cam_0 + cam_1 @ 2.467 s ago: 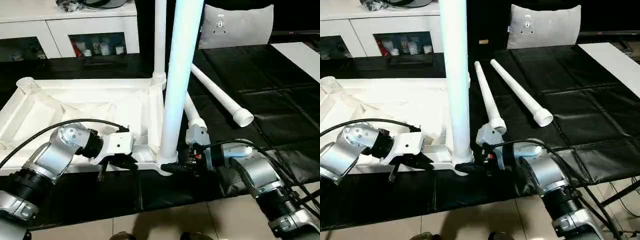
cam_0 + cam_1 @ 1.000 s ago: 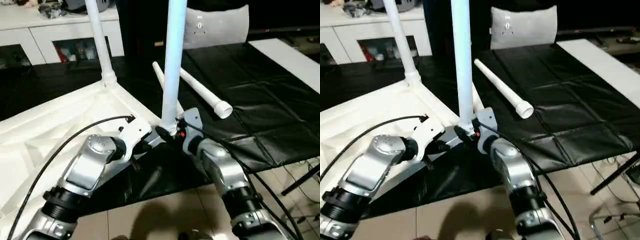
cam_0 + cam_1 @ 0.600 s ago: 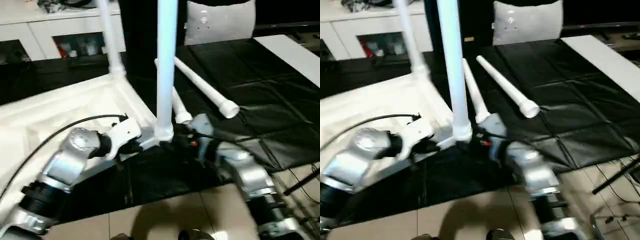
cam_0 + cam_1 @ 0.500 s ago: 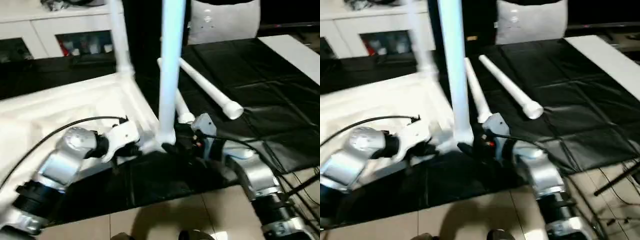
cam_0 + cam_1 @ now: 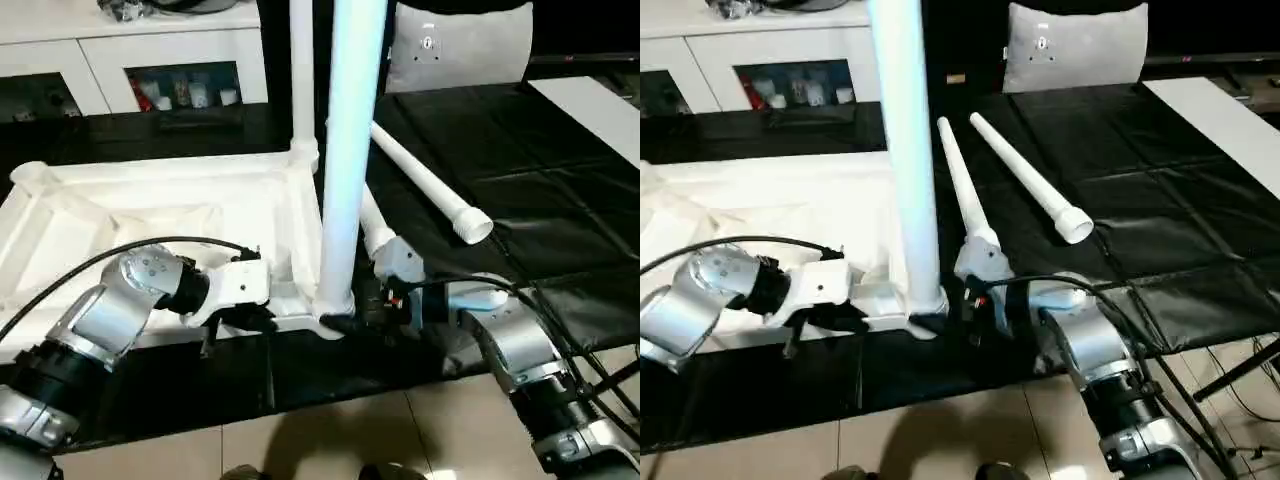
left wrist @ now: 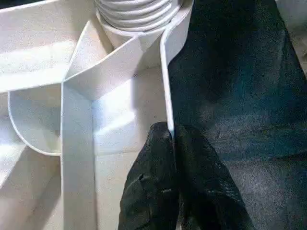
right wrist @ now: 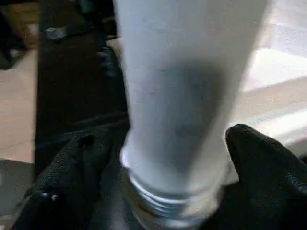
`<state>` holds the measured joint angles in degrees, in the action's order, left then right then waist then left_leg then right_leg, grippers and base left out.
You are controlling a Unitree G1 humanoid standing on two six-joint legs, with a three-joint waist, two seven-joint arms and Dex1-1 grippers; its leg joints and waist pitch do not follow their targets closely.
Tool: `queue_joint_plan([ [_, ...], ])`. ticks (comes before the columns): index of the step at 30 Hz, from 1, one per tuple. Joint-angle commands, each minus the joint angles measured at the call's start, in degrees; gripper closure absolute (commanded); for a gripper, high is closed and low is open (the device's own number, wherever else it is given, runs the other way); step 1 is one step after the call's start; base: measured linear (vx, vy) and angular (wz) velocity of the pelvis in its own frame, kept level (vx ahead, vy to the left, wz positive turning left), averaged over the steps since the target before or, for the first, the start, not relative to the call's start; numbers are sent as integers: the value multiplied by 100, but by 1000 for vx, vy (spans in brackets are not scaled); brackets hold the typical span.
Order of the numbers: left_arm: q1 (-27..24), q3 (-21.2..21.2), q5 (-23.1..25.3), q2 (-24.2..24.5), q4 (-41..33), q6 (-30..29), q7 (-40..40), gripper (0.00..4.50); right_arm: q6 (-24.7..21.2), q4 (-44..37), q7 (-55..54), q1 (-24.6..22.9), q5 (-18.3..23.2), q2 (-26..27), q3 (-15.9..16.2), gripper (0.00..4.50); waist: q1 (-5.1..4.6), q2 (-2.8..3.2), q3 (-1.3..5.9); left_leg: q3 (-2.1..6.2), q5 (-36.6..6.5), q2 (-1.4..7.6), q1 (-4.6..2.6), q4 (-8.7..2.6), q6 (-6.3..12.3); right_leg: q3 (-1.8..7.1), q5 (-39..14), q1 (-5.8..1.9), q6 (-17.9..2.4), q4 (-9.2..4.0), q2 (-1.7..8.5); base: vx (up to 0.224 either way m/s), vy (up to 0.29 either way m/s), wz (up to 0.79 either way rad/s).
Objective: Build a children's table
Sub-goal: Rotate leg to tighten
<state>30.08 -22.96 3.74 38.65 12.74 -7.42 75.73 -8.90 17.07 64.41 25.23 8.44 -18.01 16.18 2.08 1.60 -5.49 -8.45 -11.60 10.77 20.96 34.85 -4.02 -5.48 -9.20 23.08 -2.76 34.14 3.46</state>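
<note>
Pinching the thin side wall of the table top (image 5: 180, 200), the left gripper (image 6: 171, 143) has its jaws closed tight on that rim just beside the near corner socket, while the right gripper (image 7: 177, 158) has its jaws spread wide around the base of the near leg (image 5: 350, 150), one black finger on each side of the threaded end; whether they press on it cannot be told. The top lies upside down on the black-covered counter (image 5: 560, 180), ribbed underside up, along the counter's near edge and toward its left end. Two legs stand upright in it: the near leg at the corner between the grippers and a second leg (image 5: 302, 70) at the corner behind it. Two loose legs (image 5: 1025, 180) lie side by side on the black cover near the middle of the counter, just beside the top. The far-left corner socket (image 5: 28, 172) is empty. By this showing the job is about half done: the near leg looks seated or close to it, and two legs remain to fit before the table can be turned upright.
</note>
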Motion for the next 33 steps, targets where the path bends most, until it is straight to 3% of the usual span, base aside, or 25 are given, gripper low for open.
queue_joint_plan([
  [1, 82, -197, 110, 48, 8, 179, 173, 450, -55, 29, 69, 106, 33, -22, 19, 58, -18, 23, 475, 8, -681, 243, -31, -428, 351, 360, -1433, -347, -1124, -368, 474, 0, 0, 0],
  [3, 119, -207, 98, 39, 98, 285, 211, 450, -73, 68, 87, 129, 40, -5, 21, 92, -13, 14, 479, 3, -607, 235, -24, -422, 361, 359, -1332, -351, -1147, -351, 468, 0, 0, 0],
  [10, 116, -198, 93, 47, 191, 404, 285, 450, -146, 13, 225, 121, 128, 4, 36, 149, 4, -9, 473, -16, -654, 239, -32, -421, 332, 358, -1539, -346, -1073, -375, 480, 0, 0, 0],
  [21, -50, -82, -71, 66, 7, 139, 296, 450, -535, -143, 264, -67, 351, 155, 96, 178, 13, -3, 476, -22, -590, 249, -35, -420, 342, 359, -1443, -340, -1095, -358, 479, 0, 0, 0],
  [24, -181, 58, -210, -2, -310, -327, 120, 450, -803, -127, -100, -132, 362, 359, 42, 178, -5, 23, 463, -17, -648, 256, -38, -436, 284, 357, -1468, -338, -1117, -350, 477, 0, 0, 0],
  [27, -253, 165, -239, -86, -552, -754, -127, 450, -926, -53, -497, -147, 296, 545, -11, 179, -31, 23, 431, -14, -870, 240, -49, -446, 207, 354, -1874, -329, -1030, -400, 482, 0, 0, 0],
  [32, -421, 568, -274, -582, -1209, -2053, -1104, 450, -1062, 295, -1695, -81, 20, 1166, -160, 181, -142, 16, 347, 25, -1409, 183, -72, -476, 22, 295, -3111, -302, -612, -555, 484, 0, 0, 0],
  [33, -460, 726, -226, -859, -1445, -2592, -1537, 450, -1113, 495, -2164, 18, -56, 1439, -258, 182, -168, 13, 346, 28, -1472, 176, -76, -475, 7, 279, -3231, -298, -545, -572, 473, 0, 0, 0],
])
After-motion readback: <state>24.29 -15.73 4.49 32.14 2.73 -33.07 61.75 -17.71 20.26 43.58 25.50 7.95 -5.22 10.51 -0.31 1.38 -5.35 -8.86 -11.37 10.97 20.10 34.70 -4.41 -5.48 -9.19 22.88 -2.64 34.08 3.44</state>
